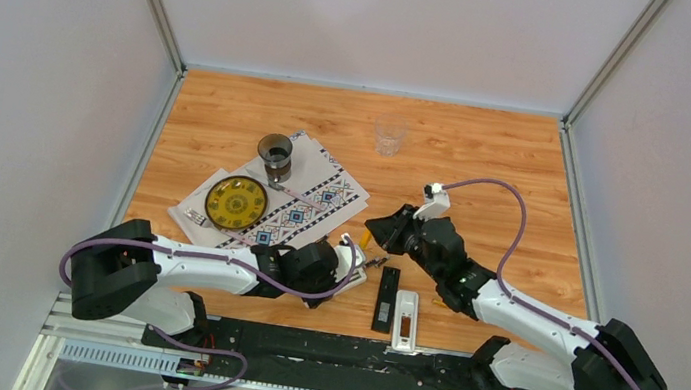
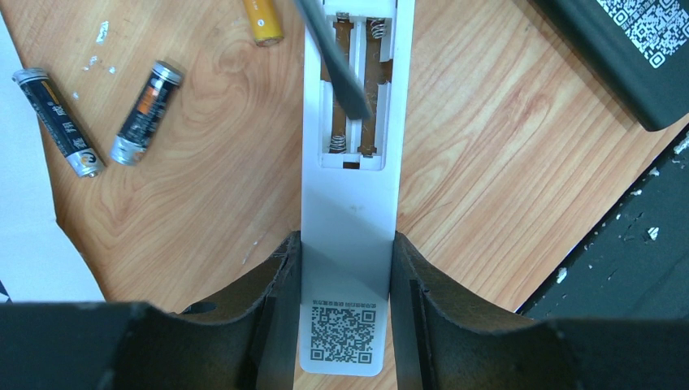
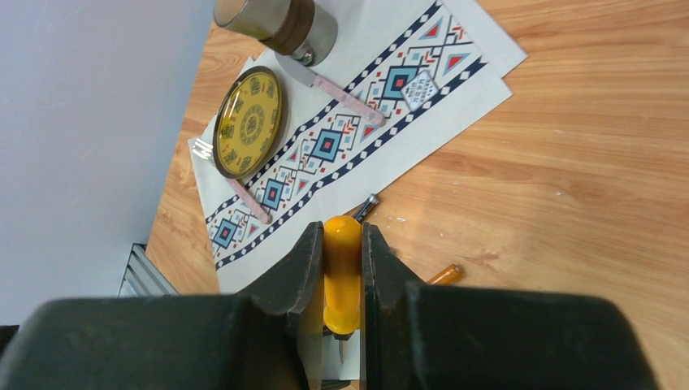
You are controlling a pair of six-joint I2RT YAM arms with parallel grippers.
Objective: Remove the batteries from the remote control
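The remote control is clamped across its lower body by the left tool. The jaws stand partly open, at the width of the casing. The remote is thereby held flat and steady on the worktop, with the open battery compartment facing upward for access.

The right tool is closed tightly on the yellow handle of the screwdriver. The blade is moving above the battery compartment, evidently as a prying lever.

Both bays appear empty; only the contact springs are visible. Two dark batteries lie loose on the worktop to the left of the remote, and an orange battery lies near its far end. Unloading is judged essentially complete. Moving the blade away is judged to be the remaining step.
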